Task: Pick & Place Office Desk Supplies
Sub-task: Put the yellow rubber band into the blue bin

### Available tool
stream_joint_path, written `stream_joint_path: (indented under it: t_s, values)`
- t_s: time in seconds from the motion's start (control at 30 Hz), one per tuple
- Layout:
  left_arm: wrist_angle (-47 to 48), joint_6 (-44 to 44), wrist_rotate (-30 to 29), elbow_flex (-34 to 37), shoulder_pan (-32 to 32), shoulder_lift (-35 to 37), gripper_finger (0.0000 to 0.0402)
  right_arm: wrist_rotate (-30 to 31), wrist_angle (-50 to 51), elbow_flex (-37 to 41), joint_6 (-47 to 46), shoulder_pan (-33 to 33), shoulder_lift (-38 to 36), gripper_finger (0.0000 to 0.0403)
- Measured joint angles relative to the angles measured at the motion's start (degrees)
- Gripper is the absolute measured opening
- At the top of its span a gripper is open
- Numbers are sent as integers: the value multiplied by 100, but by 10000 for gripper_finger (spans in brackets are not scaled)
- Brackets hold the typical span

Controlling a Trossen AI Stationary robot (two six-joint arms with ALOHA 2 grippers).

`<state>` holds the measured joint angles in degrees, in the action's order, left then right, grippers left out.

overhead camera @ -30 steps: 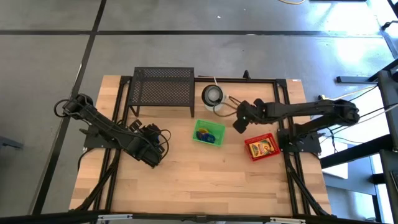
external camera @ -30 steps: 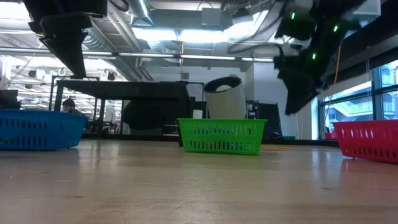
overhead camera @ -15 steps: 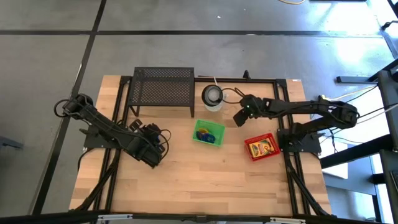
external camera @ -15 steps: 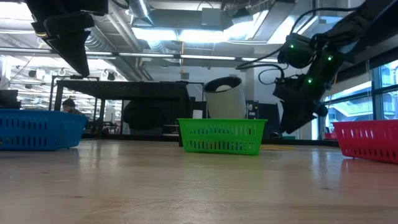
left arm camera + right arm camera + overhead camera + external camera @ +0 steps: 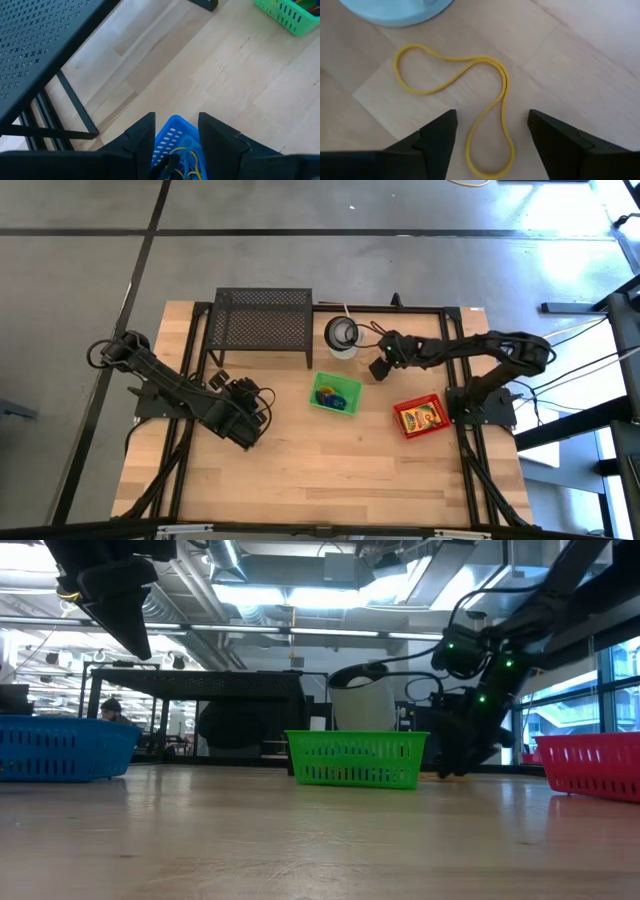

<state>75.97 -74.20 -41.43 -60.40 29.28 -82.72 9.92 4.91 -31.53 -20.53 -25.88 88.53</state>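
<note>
A yellow rubber band (image 5: 485, 100) lies flat on the wood in a long, bent loop, just beside the base of the white cup (image 5: 395, 10). My right gripper (image 5: 492, 145) is open and low over the table, with one finger on either side of the band's nearer end, touching nothing. In the high view it is right of the cup (image 5: 378, 370). My left gripper (image 5: 175, 135) hangs open above a blue basket (image 5: 177, 150) that holds yellow bands and something black.
A green basket (image 5: 335, 393) with coloured items stands mid-table. A red basket (image 5: 420, 417) holding a yellow-green box is to its right. The black mesh rack (image 5: 262, 320) is at the far left and the white cup (image 5: 343, 335) beside it. Bare wood lies toward the near edge.
My right gripper has come down from well above the table to just over its surface, and has drifted toward the white cup. The left arm has kept still.
</note>
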Motion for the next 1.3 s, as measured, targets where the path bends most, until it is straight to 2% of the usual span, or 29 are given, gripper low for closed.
stream_joint_path:
  t_s: [0.1,0.23,0.6,0.77,1.1,1.3]
  values:
    - [-8,0,0,0,0,1,143,24,-76,-13,-35,-42,100,247]
    - [-14,0,-4,0,0,2,143,27,-94,-13,-116,-40,118,217]
    - [-108,0,29,0,0,1,143,-38,-142,-8,-72,244,133,63]
    - [-112,-2,48,0,0,2,143,-71,-160,-8,18,371,138,10]
    - [-147,-2,233,0,0,2,143,93,-95,6,43,571,51,2]
    - [-280,-5,379,0,0,2,143,-366,279,81,17,618,-568,1]
